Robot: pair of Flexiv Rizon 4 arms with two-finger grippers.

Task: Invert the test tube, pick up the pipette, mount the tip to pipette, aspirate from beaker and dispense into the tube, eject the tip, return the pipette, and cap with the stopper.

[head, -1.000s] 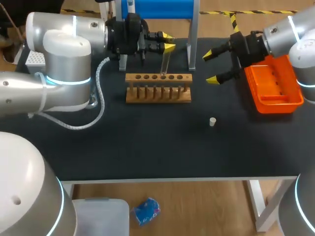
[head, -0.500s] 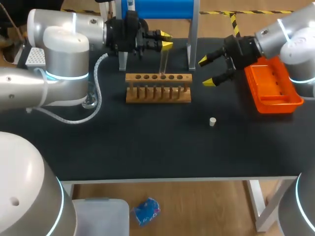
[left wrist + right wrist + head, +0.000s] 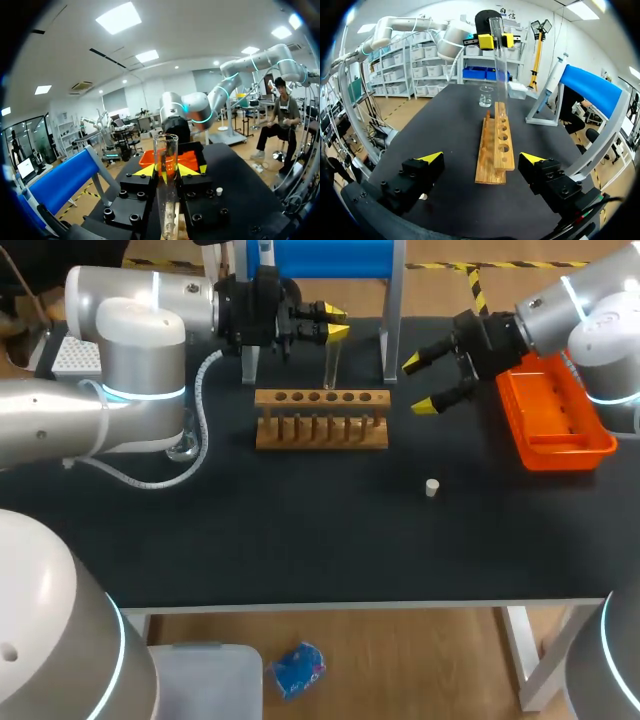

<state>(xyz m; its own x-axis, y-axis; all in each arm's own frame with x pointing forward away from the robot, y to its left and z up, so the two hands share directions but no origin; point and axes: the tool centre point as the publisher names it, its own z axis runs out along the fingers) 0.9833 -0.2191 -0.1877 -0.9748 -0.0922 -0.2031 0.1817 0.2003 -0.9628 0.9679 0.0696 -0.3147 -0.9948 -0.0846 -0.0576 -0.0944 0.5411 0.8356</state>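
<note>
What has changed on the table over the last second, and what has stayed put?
The right gripper, open, has swung away from the orange tray toward the wooden rack. The left gripper, shut on the test tube, has edged slightly to the left with it, the tube upright at the rack. The rack, the stopper and the tray have not moved.
</note>
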